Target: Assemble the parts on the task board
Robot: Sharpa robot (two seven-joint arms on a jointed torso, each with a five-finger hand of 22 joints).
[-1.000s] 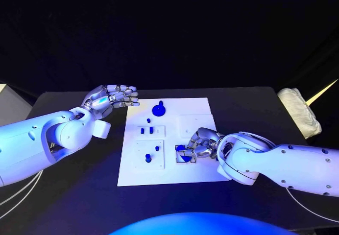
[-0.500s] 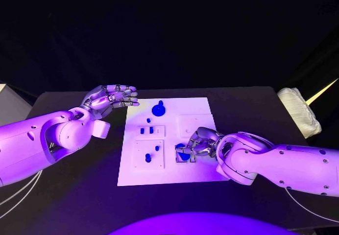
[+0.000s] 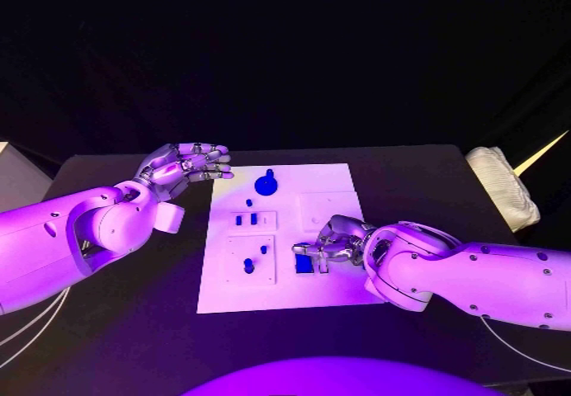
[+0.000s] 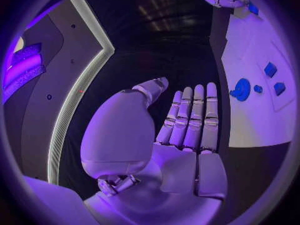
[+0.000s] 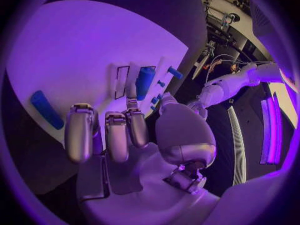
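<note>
Smooth white task board (image 3: pixel 339 293) with small glossy blue parts, flanked by two silver hands

The right hand (image 3: pixel 334 240) is poised with fingers curled, nothing gripped, over a flat blue rectangular part (image 3: pixel 304 264) just below its fingertips. The left hand (image 3: pixel 187 163) is held empty, fingers loosely bent, beside the board's far corner

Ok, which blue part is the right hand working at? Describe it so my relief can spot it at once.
Start at the white task board in the middle of the black table. Go to its near right part, where the right hand hovers. Just below its fingertips sits a blue rectangular part, flat and blocky, unlike the round blue part at the board's far end.
</note>
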